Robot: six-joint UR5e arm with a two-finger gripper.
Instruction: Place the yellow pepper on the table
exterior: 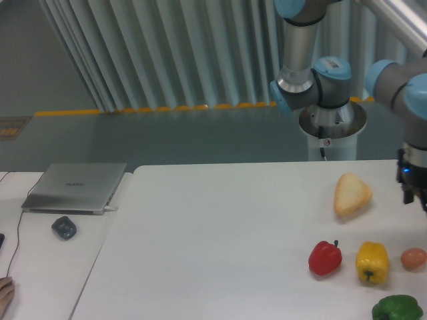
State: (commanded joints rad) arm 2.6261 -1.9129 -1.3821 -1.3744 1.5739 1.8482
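While the yellow pepper (372,263) is lying on its side on the white table (220,233), we are taking it as our landmark for every other position. We are seeing the red pepper (325,258) sitting just beside it on the side nearer the laptop, the two close but not touching. Beyond the yellow pepper, towards the wall, a pale-yellow wedge of bread (351,194) is lying well apart from it. On its other side, near the frame edge, a small orange-brown egg-like object (413,259) is resting, and in front of that a green pepper (397,309) is showing partly, cut off by the bottom of the frame. We are finding the gripper (415,190) at the extreme edge of the view, above and away from the yellow pepper, holding nothing we can see; its fingers are lying just inside the frame, and they are parted. Far from the pepper, a silver laptop (76,187) is lying closed on a separate desk (40,267).
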